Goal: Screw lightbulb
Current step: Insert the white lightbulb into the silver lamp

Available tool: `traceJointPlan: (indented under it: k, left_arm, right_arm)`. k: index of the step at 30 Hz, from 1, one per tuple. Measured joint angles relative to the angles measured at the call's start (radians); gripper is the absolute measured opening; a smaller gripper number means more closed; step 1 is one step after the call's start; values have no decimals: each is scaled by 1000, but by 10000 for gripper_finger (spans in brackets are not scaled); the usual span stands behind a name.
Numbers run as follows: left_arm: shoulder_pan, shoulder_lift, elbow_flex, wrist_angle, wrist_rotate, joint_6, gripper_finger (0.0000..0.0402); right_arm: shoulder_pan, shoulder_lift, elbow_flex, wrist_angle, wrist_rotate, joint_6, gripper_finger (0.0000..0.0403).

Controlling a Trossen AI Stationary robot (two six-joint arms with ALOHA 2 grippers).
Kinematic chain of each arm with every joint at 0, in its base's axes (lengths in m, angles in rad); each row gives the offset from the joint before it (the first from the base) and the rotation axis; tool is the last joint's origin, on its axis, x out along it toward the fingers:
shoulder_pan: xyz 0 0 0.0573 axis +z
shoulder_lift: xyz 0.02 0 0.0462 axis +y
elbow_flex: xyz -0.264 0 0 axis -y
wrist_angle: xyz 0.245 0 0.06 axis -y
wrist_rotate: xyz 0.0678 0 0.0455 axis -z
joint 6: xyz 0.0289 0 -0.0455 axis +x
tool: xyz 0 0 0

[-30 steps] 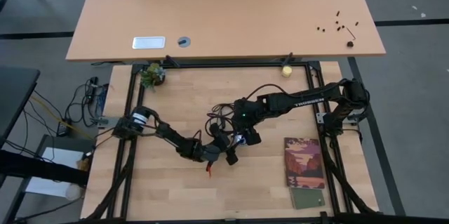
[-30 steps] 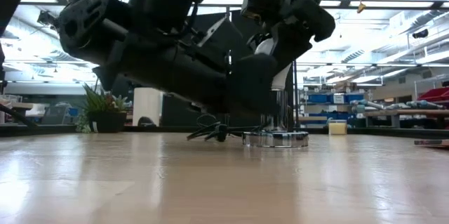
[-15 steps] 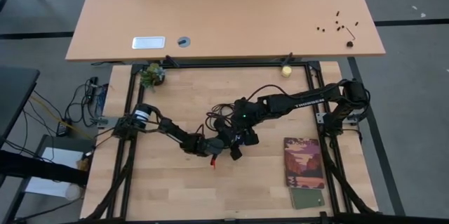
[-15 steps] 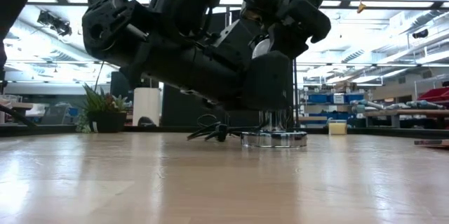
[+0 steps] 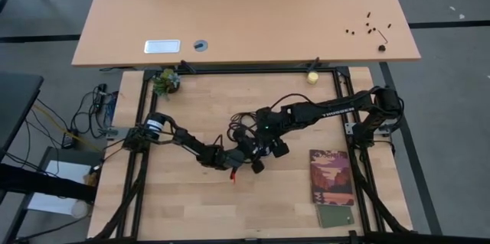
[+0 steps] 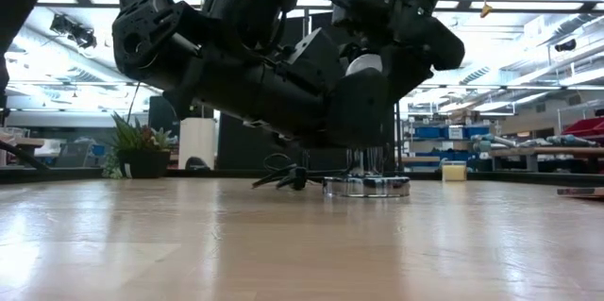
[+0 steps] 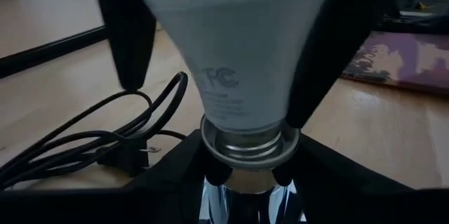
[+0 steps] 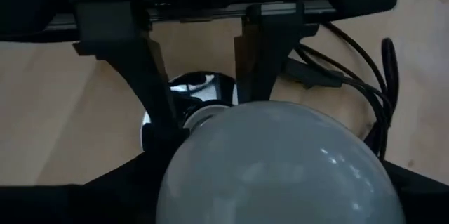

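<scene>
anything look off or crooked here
Nothing stands out. The lightbulb sits upright with its screw base in the silver socket, both grippers close around it. The black cord lies loose beside it on the table.

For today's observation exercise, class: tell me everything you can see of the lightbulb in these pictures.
The lightbulb is white and pear-shaped, matt like frosted glass, with small grey print low on its body. Its pale metal screw base points down into the round silver socket on the wooden table, so it stands upright. Dark fingers flank it on both sides. Whether they press on it cannot be told.
</scene>
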Motion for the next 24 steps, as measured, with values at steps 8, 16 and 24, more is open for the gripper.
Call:
traceJointPlan:
  k: [8,16,24]
  left_arm:
    - [1,0,0,-1,-15,-23,181]
    - [6,0,-1,-1,-15,-24,182]
    - [6,0,-1,-3,-15,-25,183]
  right_arm:
    - [44,0,26,-55,1,110,263]
    - [24,4,27,-60,-7,119,263]
    - [10,5,27,-49,-6,110,250]
